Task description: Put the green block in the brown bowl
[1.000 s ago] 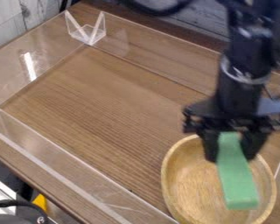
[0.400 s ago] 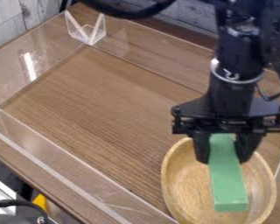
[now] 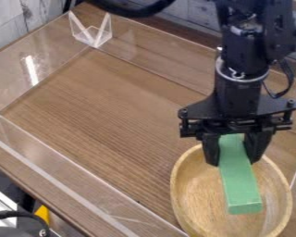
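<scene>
Block hanging over the bowl, not yet let go.

My worry is the green block [image 3: 240, 181]: it dangles long and tilted over the brown bowl [image 3: 198, 199], so if I release from here it may topple, bounce off the thick rim and land on the table [image 3: 114, 111]. My gripper [image 3: 235, 141] is clamped narrow on the block's top end, pointing down.

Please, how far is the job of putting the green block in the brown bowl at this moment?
Done: the green block is picked up; the gripper is shut on its upper end. In hand: the block hangs down over the brown bowl, its lower end inside the rim; whether it touches the bottom I cannot tell. Left: open the fingers so the block lies in the bowl, then withdraw.
</scene>
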### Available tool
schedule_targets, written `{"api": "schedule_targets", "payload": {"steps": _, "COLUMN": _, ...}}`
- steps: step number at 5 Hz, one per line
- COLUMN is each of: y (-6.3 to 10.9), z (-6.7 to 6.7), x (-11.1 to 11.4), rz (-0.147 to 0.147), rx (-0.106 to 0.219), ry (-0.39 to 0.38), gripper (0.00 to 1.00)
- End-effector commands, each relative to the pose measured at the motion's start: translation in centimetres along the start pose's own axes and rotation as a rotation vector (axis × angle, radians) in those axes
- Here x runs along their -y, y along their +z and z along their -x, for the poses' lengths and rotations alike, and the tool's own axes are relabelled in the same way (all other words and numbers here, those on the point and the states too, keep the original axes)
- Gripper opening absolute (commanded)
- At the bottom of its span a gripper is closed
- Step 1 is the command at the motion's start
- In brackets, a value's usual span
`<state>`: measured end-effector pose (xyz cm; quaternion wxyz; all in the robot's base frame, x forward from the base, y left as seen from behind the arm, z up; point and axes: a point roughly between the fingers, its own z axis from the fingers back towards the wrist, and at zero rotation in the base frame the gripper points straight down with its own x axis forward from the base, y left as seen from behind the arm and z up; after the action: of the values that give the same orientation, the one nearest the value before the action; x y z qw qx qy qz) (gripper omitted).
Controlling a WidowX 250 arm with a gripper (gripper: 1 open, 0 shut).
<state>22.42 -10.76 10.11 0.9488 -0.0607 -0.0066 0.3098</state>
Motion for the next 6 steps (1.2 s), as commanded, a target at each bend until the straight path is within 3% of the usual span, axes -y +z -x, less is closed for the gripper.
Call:
{"api": "schedule_targets", "payload": {"steps": 1, "y": 0.4, "z": 0.0, "x": 0.8, "rz": 0.031, "rx": 0.016, "ry": 0.004, "gripper": 0.00}}
{"api": "schedule_targets", "payload": {"steps": 3, "y": 1.9, "z": -2.0, "x": 0.5, "rz": 0.036, "rx": 0.010, "ry": -0.067, "gripper": 0.00}}
{"api": "schedule_targets", "payload": {"steps": 5, "y": -0.3, "z": -1.3, "x": -0.4, "rz": 0.035, "rx": 0.001, "ry": -0.152, "gripper": 0.00}}
{"api": "schedule_targets", "payload": {"steps": 6, "y": -1.1, "z": -1.3, "x": -0.3, "rz": 0.033, "rx": 0.004, "ry": -0.126, "gripper": 0.00}}
